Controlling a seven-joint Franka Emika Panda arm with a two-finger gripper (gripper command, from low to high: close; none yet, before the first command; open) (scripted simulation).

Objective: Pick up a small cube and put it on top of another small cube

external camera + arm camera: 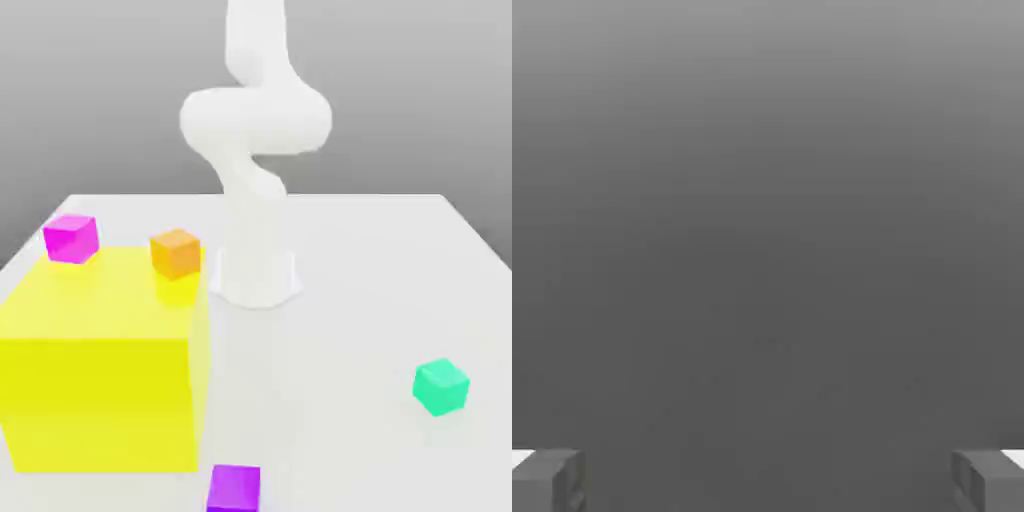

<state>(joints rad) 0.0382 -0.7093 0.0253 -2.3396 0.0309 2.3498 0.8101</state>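
Nothing of the task is done yet, judging by how things lie. The teal cube (441, 387) sits alone on the white counter (350, 300), toward the exterior view's right and well apart from everything else, with nothing stacked on it or under it. The arm (255, 150) rises from its base at the middle of the counter and bends upward out of the top of that view, far from any cube. In the hand view the fingers (552, 480) stand wide apart at the two lower corners, the gripper (768, 480) holding nothing and facing a plain grey backdrop. The orange cube (176, 252) and a magenta cube (71, 238) rest on top of the yellow block (105, 365), and a purple cube (234, 489) lies on the counter just in front of the block. Everything is left: bringing the hand down over the teal cube, closing on it, lifting, and setting it on another small cube.
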